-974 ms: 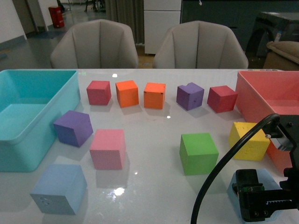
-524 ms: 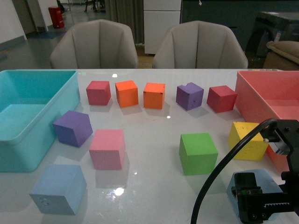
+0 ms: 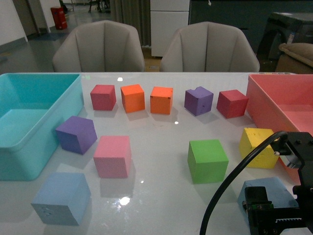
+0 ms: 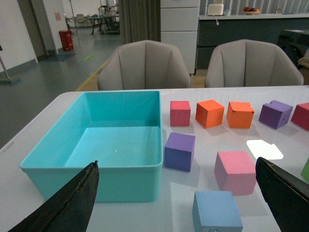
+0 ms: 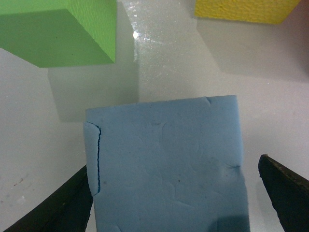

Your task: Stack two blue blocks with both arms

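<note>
One pale blue block (image 3: pixel 62 197) sits on the white table at the front left, with small dents on its near face; it also shows in the left wrist view (image 4: pixel 216 211). The other blue block (image 3: pixel 274 192) sits at the front right, partly hidden by my right arm. My right gripper (image 5: pixel 176 203) is open, its fingers either side of that block (image 5: pixel 166 164), close above it. My left gripper (image 4: pixel 178 203) is open and empty, above the table short of the left blue block. The left arm does not show in the front view.
A large teal bin (image 3: pixel 29 147) stands at the left and a pink bin (image 3: pixel 274 98) at the right. Purple (image 3: pixel 76 134), pink (image 3: pixel 113 155), green (image 3: pixel 208 160) and yellow (image 3: pixel 259 147) cubes lie mid-table. A row of red, orange and purple cubes lies further back.
My right arm has sunk lower and slightly nearer over the right blue block. The blocks have not moved.
</note>
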